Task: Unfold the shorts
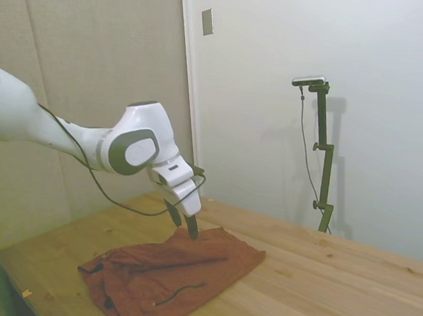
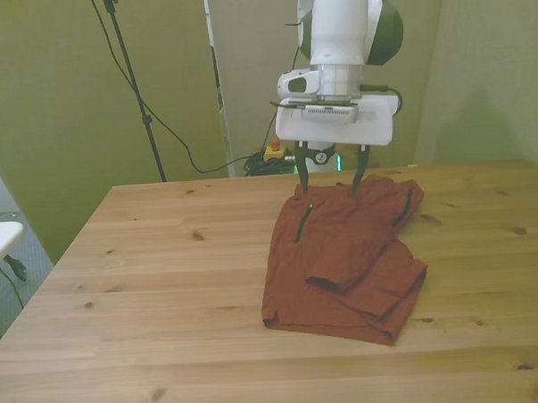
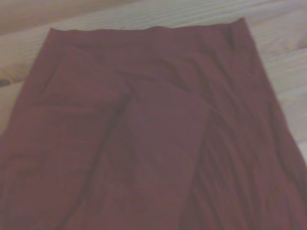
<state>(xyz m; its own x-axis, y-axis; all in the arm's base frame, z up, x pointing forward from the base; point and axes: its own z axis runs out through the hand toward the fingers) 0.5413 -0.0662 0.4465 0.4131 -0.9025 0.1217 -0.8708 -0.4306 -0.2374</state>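
On the wooden bench (image 2: 148,287), the shorts (image 2: 343,261) lie toward the front view's right, near the middle of the boards. The end effector (image 2: 331,179) hangs over the cloth's far edge, its two fingers spread apart and holding nothing, tips well above the fabric, not touching it. The shorts appear only partly opened: in the front view a flap of cloth (image 2: 366,282) is doubled over the near right portion, and the side view shows a raised fold running across the garment. The wrist view shows wrinkled cloth with bare wood beyond its edge. Judging by this, the doubled flap is left to be spread flat.
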